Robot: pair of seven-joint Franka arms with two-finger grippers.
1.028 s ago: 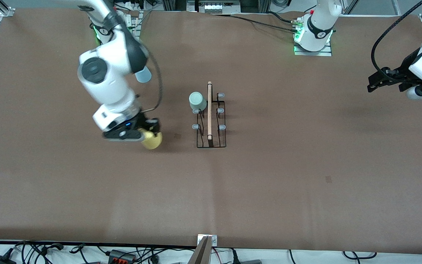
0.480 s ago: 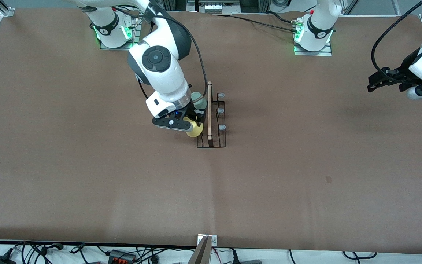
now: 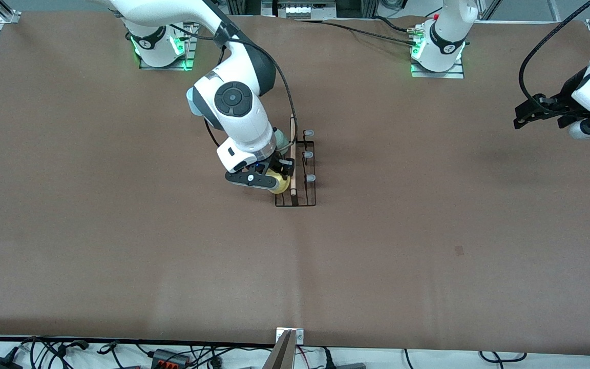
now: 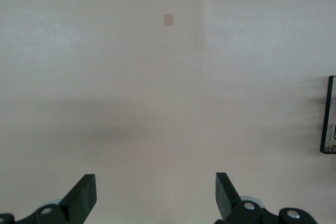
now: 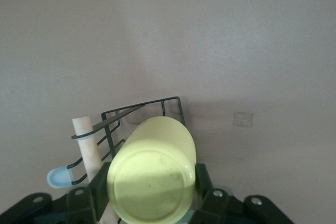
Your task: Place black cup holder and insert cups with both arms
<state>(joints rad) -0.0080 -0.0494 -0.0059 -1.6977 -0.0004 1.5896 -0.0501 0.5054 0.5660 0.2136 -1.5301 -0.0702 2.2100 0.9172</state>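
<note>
At the rack's near end, right gripper (image 3: 273, 179) pinches the yellow cup (image 3: 276, 183) across its sidewall, base toward the wrist camera, mouth down, over the nearest peg on the right-arm side of the black cup holder (image 3: 295, 174). Can't tell if it's seated on the peg yet. Cup looks like thin plastic: light, slick, slightly squashable, so a mid-wall grip with modest force is right. Holder is thin wire, probably light enough to slide if the cup snags a peg.

Farther up the same row, the sage green cup (image 3: 279, 138) is mostly hidden by the arm. Three pegs on the other side of the wooden handle (image 3: 293, 154) are bare.

Left gripper (image 4: 155, 198) waits over bare table at the left arm's end, fingers spread, empty.
</note>
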